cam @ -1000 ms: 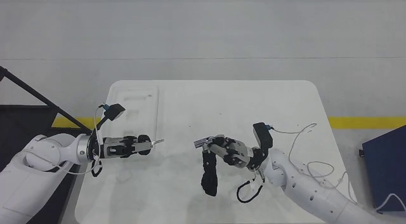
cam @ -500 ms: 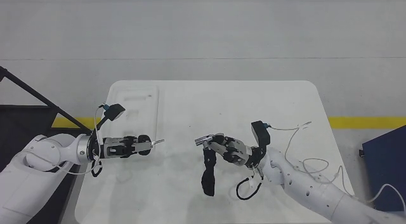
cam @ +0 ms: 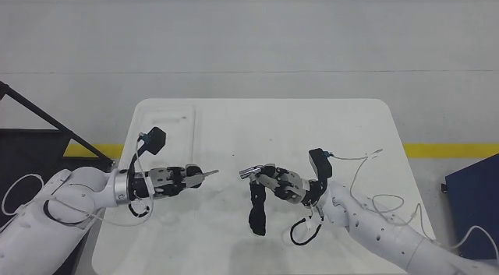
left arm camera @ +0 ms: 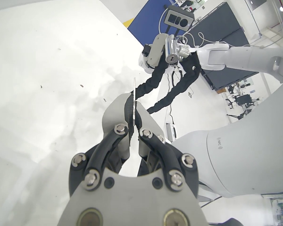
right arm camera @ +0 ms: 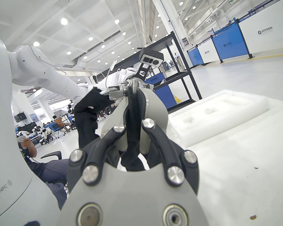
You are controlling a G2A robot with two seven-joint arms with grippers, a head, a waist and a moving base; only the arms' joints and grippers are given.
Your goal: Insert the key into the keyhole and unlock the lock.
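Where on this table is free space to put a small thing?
Bare: the far right of the white table, from the white foam tray to the right edge. Crowded: the middle, where the small metal key in the left gripper faces the silver lock in the right gripper, its black sleeved cable hanging to the near side.

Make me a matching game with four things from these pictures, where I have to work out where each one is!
Things:
1. key
2. lock
3. black cable
4. foam tray

Places:
A. lying flat on the table
B. hanging from the lock
C. pinched in the left tool
D. held up by the right tool

Pairs: 1-C, 2-D, 3-B, 4-A.
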